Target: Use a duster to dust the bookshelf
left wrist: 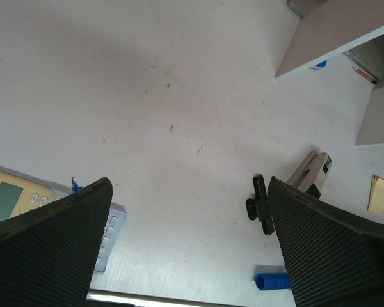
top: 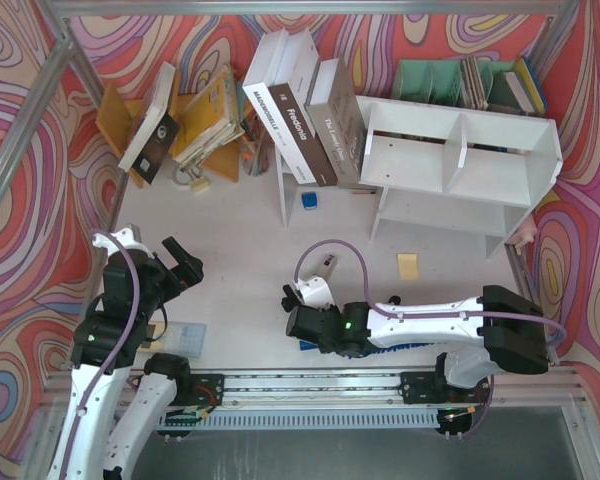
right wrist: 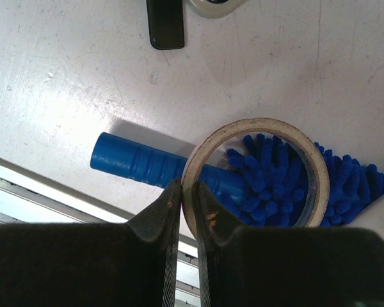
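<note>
Near the front edge of the table (top: 250, 260), close to the arms' bases, the duster (right wrist: 269, 185) lies flat, its shaggy bright-blue head to one side and its short ribbed handle (right wrist: 137, 163) pointing out the other way, beside the metal rail (right wrist: 25, 182). A beige tape roll (right wrist: 256, 123) sits on top of it, ringing the spot where handle meets head, so blue strands show through the hole.

The right gripper (right wrist: 187, 192) is down at this spot with its fingers pressed together on the wall of the tape roll, one finger outside the ring and one inside. It holds the roll, not the duster. The likely reason is that the roll is in the way: while it rests there, the handle cannot be grasped cleanly.

The left gripper (left wrist: 189, 185) hangs over bare table on the left side, fingers spread wide and holding nothing. A calculator (left wrist: 6, 195) lies just under it and a stapler (left wrist: 313, 173) sits further off.

The bookshelf (top: 450, 112), a white unit with two compartments split by a divider, stands at the back right, well apart from the duster. Dusting has not begun; by my reading the step in hand is clearing the roll off the tool.
</note>
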### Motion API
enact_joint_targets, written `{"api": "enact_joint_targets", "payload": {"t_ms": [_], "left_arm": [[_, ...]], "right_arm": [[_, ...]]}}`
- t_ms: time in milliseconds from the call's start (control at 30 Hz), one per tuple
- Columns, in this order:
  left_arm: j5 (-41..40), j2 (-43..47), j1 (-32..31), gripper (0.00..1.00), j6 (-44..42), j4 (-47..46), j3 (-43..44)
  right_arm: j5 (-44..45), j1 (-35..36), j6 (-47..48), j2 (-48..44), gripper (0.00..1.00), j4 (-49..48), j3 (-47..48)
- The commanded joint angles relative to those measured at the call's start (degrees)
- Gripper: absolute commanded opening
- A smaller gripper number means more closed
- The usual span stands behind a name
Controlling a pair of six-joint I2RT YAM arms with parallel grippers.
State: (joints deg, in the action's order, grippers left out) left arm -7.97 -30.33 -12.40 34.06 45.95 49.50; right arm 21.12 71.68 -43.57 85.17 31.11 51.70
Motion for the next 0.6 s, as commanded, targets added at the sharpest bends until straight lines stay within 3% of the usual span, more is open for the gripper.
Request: {"api": "enact_joint_targets", "payload": {"t_ms": [0, 567], "left_arm": [[-0.7, 0.6, -0.3, 0.98, 0.3, 0.7, -0.7], [-1.0, 0.8, -0.4, 0.98, 0.4, 0.7, -0.7]], "right_arm": [[4.1, 0.5, -2.3, -1.0, 0.21, 2.4, 2.0], [12.5, -0.7, -3.9, 0.8, 0.24, 4.0, 6.1]]}}
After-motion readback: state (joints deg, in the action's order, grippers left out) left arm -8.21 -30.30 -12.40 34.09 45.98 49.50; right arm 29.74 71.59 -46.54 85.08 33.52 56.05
